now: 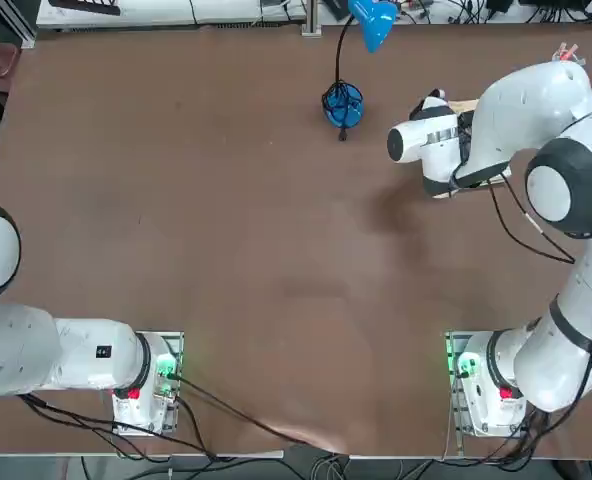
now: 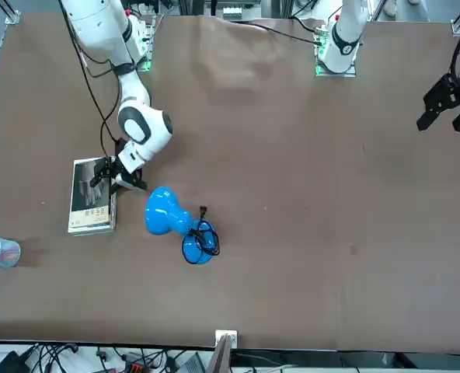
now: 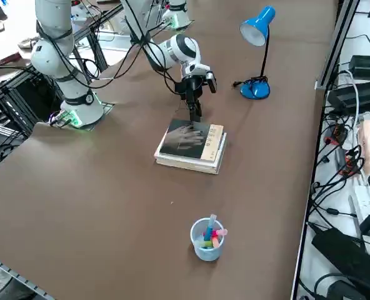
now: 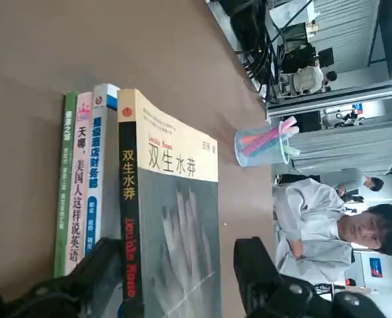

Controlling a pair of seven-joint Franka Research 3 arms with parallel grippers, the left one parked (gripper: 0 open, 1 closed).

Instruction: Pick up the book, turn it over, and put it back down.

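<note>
We see the right hand spread wide at the spine end of the book, fingers either side, nothing gripped; contact unclear. Book lies hand-picture cover up atop a stack of books on the desk.

Dark grey book, blue lamp, brown table.

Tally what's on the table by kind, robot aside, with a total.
Books: 4, one stack, the grey hand-cover book on top
Desk lamps: 1, blue
Cups: 1, clear, holding markers
Total: 6
The right hand is open at the stack's edge, holding nothing.
</note>
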